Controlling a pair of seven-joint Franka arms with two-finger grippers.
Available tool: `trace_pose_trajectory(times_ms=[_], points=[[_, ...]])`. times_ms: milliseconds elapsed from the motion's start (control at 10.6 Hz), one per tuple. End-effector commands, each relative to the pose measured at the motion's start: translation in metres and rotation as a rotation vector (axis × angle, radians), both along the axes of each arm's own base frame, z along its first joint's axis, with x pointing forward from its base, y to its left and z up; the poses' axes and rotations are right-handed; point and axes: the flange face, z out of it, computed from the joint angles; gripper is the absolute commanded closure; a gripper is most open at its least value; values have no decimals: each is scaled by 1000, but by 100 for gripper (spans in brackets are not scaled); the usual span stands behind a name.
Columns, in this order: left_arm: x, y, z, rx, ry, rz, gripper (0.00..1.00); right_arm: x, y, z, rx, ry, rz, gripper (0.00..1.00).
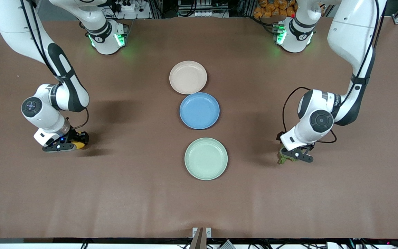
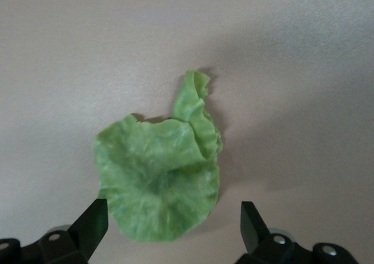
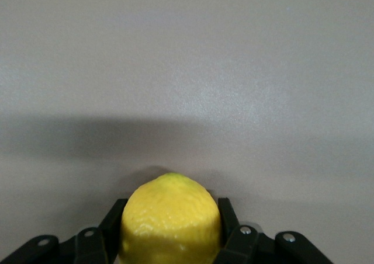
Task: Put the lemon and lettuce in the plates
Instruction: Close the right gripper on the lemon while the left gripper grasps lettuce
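Observation:
The yellow lemon (image 3: 169, 220) sits between the fingers of my right gripper (image 1: 70, 144), which is shut on it low at the table toward the right arm's end; it shows as a yellow spot in the front view (image 1: 78, 145). The green lettuce leaf (image 2: 160, 182) lies flat on the table toward the left arm's end, partly hidden under the hand in the front view (image 1: 283, 158). My left gripper (image 2: 169, 229) is open just over it, one finger on each side, not touching it. The beige-pink plate (image 1: 188, 77) and the mint green plate (image 1: 206, 158) stand empty mid-table.
An empty blue plate (image 1: 199, 110) lies between the two plates and touches the beige-pink one. The brown table stretches wide around both arms. Both arm bases stand along the table's edge farthest from the front camera.

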Motion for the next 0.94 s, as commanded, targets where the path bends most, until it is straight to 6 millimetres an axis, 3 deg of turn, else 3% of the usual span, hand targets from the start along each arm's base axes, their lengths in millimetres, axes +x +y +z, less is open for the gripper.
trace_pose_trajectory(times_ms=[0, 189, 378, 472, 567, 661, 850], points=[[17, 0, -15, 4, -8, -25, 0, 23, 3, 38, 31, 58, -2, 98], [16, 0, -25, 6, 5, -23, 0, 33, 7, 53, 38, 90, 4, 98], [14, 0, -35, 9, 20, -26, 0, 40, 23, 71, 84, 118, 0, 98], [14, 0, -36, 5, 21, -5, 22, 42, 35, 82, 97, 142, 17, 98], [14, -3, -36, -20, 22, 42, 96, 41, 45, 90, 105, 167, 31, 98], [13, -8, -36, -35, 18, 53, 100, 41, 48, 100, 110, 189, 41, 98], [13, -10, -37, -41, 10, 55, 100, 33, 84, 115, 131, 252, 100, 98]])
